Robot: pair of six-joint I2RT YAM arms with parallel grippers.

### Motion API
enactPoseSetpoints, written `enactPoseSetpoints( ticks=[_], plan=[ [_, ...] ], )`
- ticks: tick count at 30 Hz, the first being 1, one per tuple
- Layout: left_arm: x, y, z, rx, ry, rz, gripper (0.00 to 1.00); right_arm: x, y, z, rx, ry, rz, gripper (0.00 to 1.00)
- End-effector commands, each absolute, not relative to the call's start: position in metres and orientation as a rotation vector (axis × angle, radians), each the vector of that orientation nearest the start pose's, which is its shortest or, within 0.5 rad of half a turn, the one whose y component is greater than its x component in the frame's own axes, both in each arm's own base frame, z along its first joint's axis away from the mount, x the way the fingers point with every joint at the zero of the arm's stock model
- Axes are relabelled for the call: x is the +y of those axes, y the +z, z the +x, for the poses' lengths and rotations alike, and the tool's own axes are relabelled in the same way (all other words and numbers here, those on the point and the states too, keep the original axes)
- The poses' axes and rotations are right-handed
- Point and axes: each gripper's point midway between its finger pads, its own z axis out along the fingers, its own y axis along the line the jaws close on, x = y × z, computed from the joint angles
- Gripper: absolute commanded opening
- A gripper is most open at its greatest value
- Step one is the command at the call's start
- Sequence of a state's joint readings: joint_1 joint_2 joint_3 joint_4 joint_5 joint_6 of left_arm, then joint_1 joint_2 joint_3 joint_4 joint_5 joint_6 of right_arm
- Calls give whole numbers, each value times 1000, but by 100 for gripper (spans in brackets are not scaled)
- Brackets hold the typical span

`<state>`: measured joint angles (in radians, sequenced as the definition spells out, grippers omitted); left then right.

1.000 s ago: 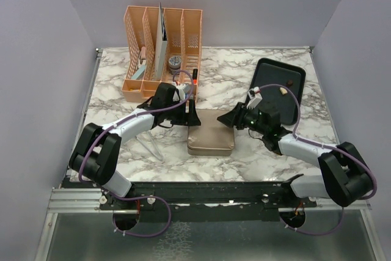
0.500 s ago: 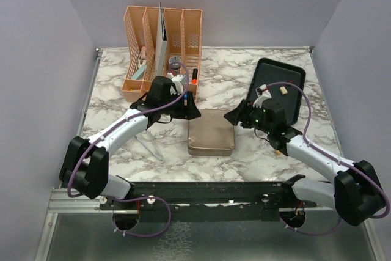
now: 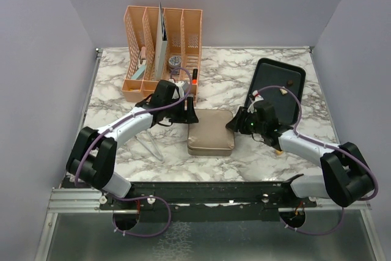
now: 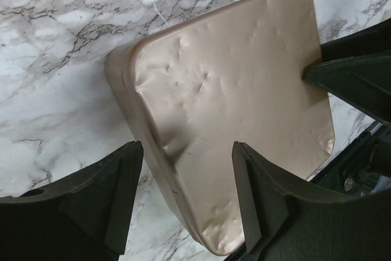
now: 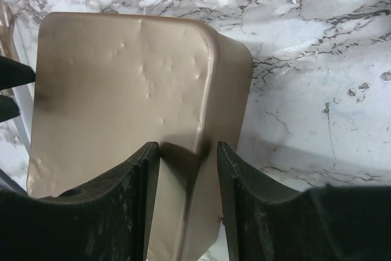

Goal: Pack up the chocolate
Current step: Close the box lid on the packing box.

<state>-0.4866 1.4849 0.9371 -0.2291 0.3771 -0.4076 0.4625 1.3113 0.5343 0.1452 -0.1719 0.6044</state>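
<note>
The square gold tin [image 3: 210,132] lies with its dented lid on at the table's centre. My left gripper [image 3: 190,113] stands open at its far-left corner. In the left wrist view, the left gripper [image 4: 186,194] straddles the side of the tin [image 4: 232,102], one finger over the marble and one over the lid. My right gripper [image 3: 235,123] is open at the right edge. In the right wrist view, the right gripper [image 5: 186,194] straddles the right side wall of the tin [image 5: 122,90]. A cream chocolate [image 3: 283,91] and a dark piece [image 3: 290,82] lie on the black tray [image 3: 269,74].
An orange slotted desk organiser [image 3: 162,47] with small items stands at the back left, just behind the left arm. The black tray lies at the right rear. A thin clear tool [image 3: 149,145] lies on the marble left of the tin. Grey walls enclose the table.
Both grippers pulled back from the tin half a second ago and have now come back to its edges, the right one lower and closer in. The tin has not shifted.
</note>
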Motion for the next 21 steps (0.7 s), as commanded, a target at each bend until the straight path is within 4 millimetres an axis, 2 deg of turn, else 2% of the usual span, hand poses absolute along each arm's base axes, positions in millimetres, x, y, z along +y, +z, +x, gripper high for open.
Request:
enactPoseSetpoints(
  ticks=[1,5,10,15,21],
  plan=[
    [-252,96,287,2481,-914,286,65,211,83,290,2245,825,-5,44],
    [-258,100,285,2477,-959,281,62,219,100,288,2192,888,-71,42],
    [-267,130,289,2410,-1019,275,59,222,115,287,2154,909,-115,42],
    [-277,155,287,2347,-1098,275,59,224,111,285,2168,916,-129,43],
    [-281,170,285,2315,-1117,275,58,222,106,284,2174,906,-121,46]
  ],
)
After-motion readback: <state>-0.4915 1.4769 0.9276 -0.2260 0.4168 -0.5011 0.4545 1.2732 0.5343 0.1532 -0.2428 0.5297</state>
